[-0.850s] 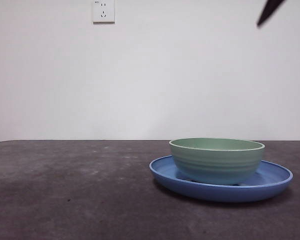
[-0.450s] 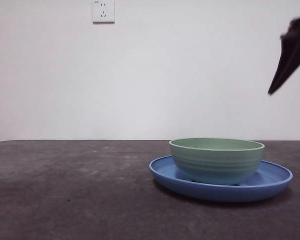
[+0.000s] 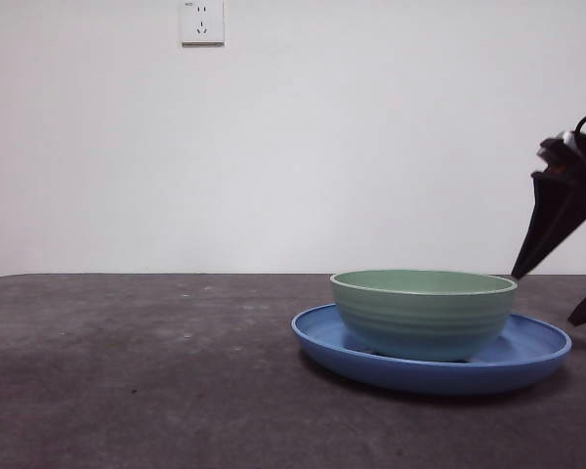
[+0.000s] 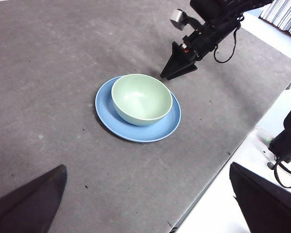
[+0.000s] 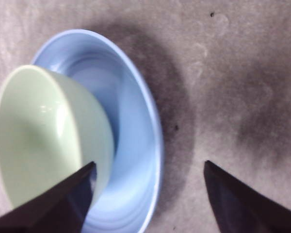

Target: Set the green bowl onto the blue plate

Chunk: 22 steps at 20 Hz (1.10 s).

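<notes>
Green bowl [image 3: 424,313]: upright inside the blue plate [image 3: 542,352], off-centre, on the table [image 3: 137,371]; placement looks complete. Right end effector [image 3: 566,283]: jaws apart, empty, low beside the plate's rim, one jaw over the bowl's edge. A second ago only a tip showed high; it has descended. Left end effector [image 4: 145,204]: apart, waiting.

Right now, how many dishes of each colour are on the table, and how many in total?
Green: 1, the green bowl, which sits in the blue plate.
Blue: 1, the blue plate.
Total: 2 dishes.
</notes>
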Each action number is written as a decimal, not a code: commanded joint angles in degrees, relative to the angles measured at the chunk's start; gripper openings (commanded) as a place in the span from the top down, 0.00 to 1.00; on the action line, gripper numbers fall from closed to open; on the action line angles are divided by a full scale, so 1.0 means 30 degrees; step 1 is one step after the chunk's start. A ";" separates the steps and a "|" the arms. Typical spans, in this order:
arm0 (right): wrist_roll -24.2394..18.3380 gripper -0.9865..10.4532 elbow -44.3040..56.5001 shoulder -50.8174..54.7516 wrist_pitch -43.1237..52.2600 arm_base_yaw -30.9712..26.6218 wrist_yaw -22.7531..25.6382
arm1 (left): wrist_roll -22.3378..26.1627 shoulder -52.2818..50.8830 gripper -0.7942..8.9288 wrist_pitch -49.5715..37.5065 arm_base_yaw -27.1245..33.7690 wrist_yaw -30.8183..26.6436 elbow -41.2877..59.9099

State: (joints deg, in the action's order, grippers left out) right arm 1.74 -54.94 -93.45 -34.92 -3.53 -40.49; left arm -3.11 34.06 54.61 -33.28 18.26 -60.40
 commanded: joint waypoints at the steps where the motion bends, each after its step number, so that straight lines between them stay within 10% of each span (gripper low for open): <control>1: -0.0561 0.66 -0.0335 -0.0750 0.0255 0.0138 -0.0087 | -0.0131 0.0102 0.34 -0.0146 -0.0124 0.0080 -0.0240; 22: -0.0284 0.82 -0.0335 -0.1800 0.0896 0.1530 0.1945 | -0.0131 0.0102 0.34 -0.0146 -0.0124 0.0080 -0.0240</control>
State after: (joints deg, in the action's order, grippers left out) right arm 0.43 -54.94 -97.65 -32.34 0.89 -34.52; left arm -3.11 34.06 54.61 -33.28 18.26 -60.40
